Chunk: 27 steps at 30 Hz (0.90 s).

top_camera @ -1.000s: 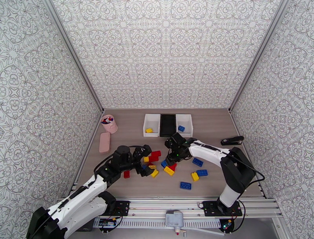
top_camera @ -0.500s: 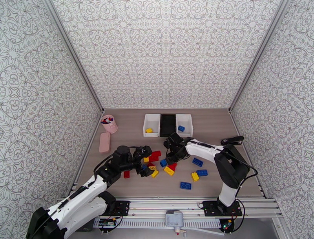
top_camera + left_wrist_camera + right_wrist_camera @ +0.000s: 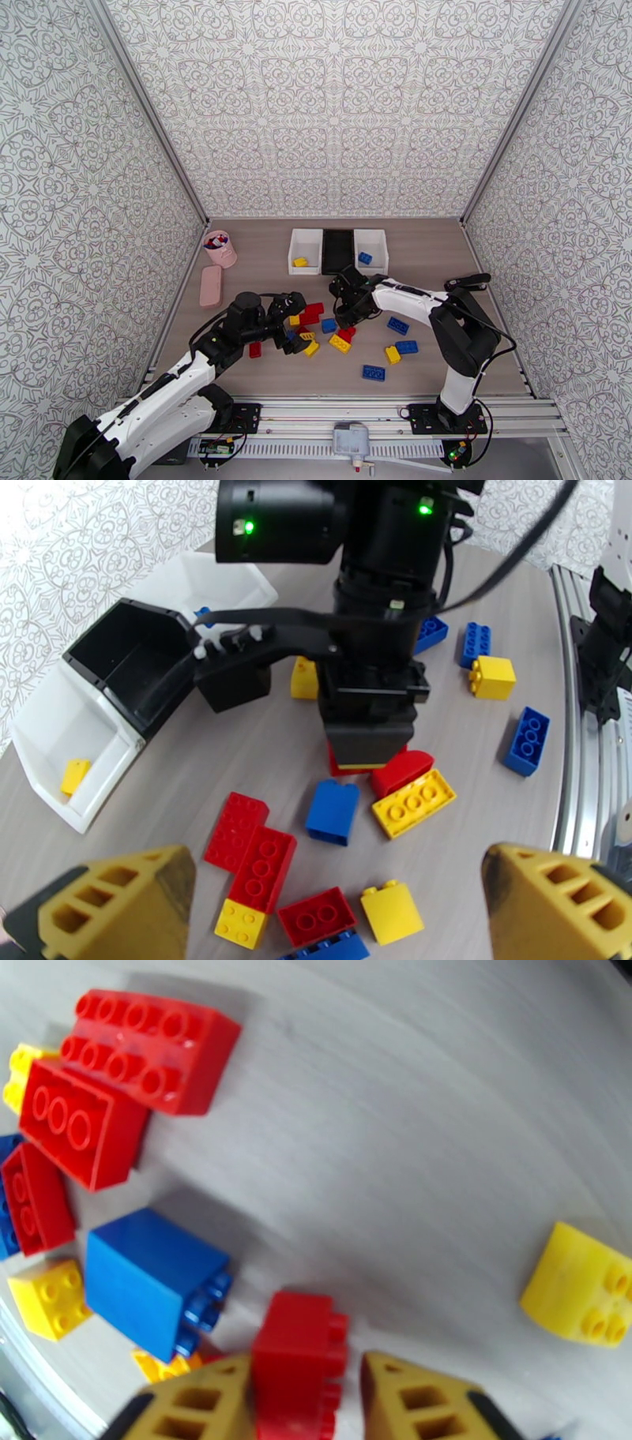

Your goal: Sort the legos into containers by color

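Top external | left white bin [image 3: 305, 251] holds one yellow brick, right white bin [image 3: 372, 251] one blue, black bin [image 3: 338, 251] looks empty | right gripper [image 3: 306, 1390] pinches a red brick [image 3: 299, 1359] at the table pile | left gripper [image 3: 340, 898] spread wide, empty | most legos unsorted.

The wood-grain bench [image 3: 261, 371] carries three bins [image 3: 338, 251] side by side at the back. Loose bricks [image 3: 341, 343] lie scattered mid-bench. A pink cup [image 3: 220, 248] and a pink case [image 3: 210, 285] sit at the left edge.

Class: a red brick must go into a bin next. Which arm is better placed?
Right: its gripper already straddles a red brick, near the black bin. The left gripper is open, holding nothing.
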Motion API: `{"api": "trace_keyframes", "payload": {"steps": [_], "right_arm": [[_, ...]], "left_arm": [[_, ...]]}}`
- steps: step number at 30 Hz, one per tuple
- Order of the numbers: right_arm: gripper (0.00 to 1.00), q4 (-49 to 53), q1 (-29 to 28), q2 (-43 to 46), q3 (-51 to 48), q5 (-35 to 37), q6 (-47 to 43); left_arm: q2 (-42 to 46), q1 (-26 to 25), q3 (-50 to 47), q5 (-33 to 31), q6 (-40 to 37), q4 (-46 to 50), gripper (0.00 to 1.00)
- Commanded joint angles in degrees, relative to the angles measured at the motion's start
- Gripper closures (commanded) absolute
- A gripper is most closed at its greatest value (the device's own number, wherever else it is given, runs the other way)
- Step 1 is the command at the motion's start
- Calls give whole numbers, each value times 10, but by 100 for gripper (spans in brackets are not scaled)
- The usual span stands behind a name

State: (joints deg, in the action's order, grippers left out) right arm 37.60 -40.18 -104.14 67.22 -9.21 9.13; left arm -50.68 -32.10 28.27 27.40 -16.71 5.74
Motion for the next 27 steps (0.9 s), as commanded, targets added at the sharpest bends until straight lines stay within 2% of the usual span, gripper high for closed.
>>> {"api": "trace_keyframes", "payload": {"steps": [1,9,14,20,27], "right_arm": [[68,11,-3,-12,16,9,0],[76,13,-2,2,26,13,0],[77,9,-3,23,32,24,-2],[78,-30,-1,50,50,70,2],[78,-72,31,40,114,76,-14]], "left_arm": [[-4,5,-5,8,3,-19,0],[-6,8,-4,11,7,-25,0],[-7,8,-8,4,27,-39,0],[-7,9,-10,-24,59,-67,0],[-13,4,6,-28,73,-74,0]]}}
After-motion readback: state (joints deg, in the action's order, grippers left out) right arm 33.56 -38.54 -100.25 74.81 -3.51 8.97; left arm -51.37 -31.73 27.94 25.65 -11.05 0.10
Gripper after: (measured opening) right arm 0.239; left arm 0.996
